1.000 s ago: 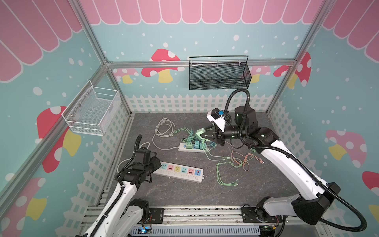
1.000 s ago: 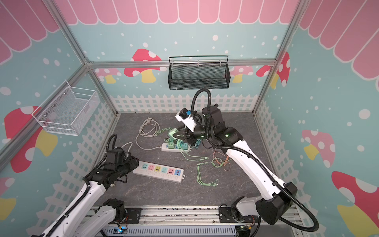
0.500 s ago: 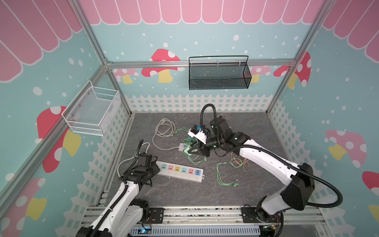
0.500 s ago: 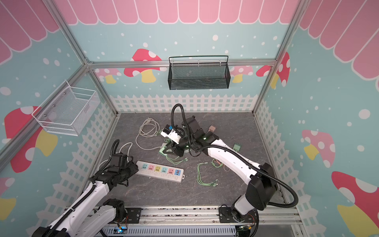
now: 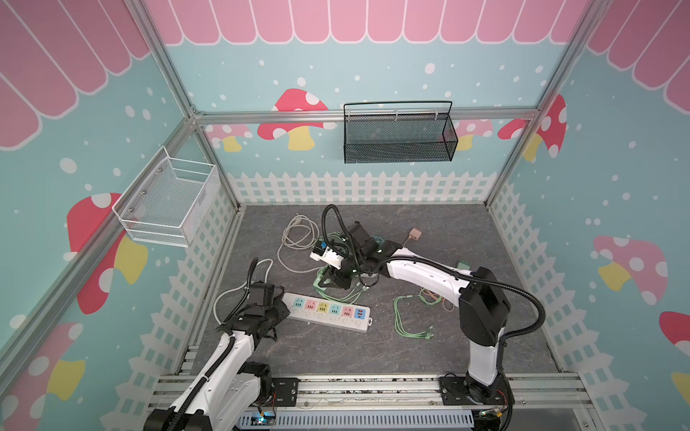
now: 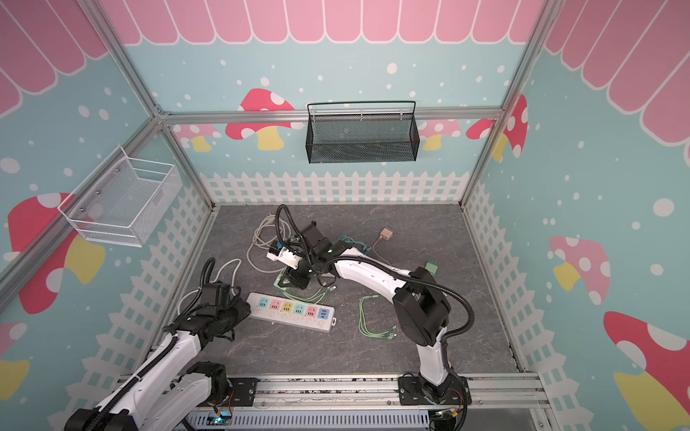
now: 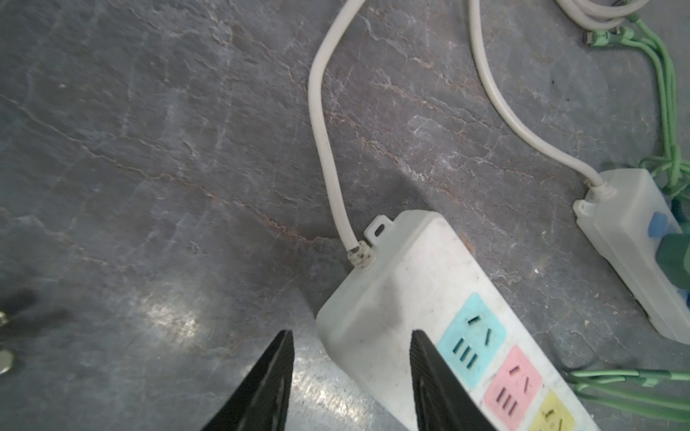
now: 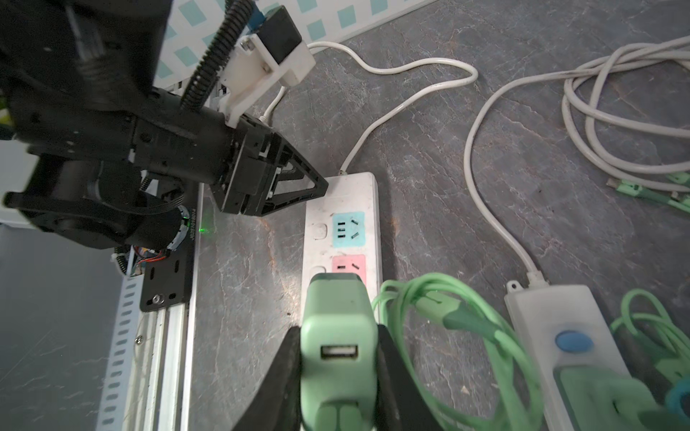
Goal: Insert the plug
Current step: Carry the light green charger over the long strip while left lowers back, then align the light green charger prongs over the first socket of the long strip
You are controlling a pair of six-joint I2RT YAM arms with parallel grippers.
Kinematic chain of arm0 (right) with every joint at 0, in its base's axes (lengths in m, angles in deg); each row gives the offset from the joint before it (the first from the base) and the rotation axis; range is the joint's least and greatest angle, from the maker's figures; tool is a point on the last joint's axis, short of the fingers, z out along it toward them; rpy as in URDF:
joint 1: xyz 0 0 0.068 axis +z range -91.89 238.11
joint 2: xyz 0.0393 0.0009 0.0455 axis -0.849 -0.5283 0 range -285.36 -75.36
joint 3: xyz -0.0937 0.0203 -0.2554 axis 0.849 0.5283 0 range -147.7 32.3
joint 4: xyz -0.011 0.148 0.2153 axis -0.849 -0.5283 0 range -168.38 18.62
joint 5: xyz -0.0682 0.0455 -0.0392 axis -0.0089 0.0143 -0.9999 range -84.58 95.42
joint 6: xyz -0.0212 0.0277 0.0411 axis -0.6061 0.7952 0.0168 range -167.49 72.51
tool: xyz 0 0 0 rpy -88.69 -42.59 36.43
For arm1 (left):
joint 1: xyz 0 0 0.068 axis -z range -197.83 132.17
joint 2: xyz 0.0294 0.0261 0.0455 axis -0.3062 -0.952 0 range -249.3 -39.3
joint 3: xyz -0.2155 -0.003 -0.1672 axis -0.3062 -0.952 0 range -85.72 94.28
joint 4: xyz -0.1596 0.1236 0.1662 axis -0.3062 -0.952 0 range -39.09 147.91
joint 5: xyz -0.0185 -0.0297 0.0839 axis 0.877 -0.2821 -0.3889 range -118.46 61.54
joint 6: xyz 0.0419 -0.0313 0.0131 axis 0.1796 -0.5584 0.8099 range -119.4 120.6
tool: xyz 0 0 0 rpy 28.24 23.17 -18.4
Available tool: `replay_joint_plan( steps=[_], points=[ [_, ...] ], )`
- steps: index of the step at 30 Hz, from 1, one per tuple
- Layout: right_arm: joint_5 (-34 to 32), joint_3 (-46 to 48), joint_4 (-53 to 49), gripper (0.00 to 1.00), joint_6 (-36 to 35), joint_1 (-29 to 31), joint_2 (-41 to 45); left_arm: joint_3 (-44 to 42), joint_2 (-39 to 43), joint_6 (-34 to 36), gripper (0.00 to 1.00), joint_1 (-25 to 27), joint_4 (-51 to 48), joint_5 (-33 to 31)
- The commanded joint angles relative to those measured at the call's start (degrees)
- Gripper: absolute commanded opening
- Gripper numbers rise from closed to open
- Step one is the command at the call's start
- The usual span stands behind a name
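1. Right gripper [image 8: 338, 334] is clamped shut on the green plug [image 8: 336, 309], just short of the power strip [image 8: 341, 186].
2. Left gripper [image 7: 351, 336], jaws apart, straddles the strip's cable-end corner and clamps nothing.
3. Likely step: approach. Next, line up the prongs over a socket and press down.

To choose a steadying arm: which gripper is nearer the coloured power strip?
Left. The left gripper sits at the cord end of the power strip; the right gripper holds the green plug farther back, apart.

The power strip [image 5: 328, 312] lies flat (coloured sockets up), left gripper [image 5: 280, 310] at its cord end. Just behind, the right gripper [image 5: 334, 283] clamps a green plug [image 5: 320, 280].
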Motion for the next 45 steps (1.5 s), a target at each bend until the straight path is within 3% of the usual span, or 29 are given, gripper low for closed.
replay_joint_plan(
  steps=[1,10,23,45],
  points=[
    [0.08,-4.59,-2.14,0.0,-2.55,1.34,-3.74,-1.27,0.86,-0.88,0.49,-1.03,2.31,0.92],
    [2.38,-12.57,-3.65,0.0,-0.83,2.8,-11.83,-1.45,-2.68,0.96,0.46,-3.44,5.79,3.94],
    [-3.43,-18.43,-6.14,0.0,-1.74,4.05,-17.98,-1.01,-7.03,2.13,0.33,-4.34,10.83,9.55],
    [-8.43,-22.88,-14.2,0.0,-6.2,6.25,-21.54,-1.26,-7.97,2.32,0.32,-4.42,12.02,11.47]
  ],
)
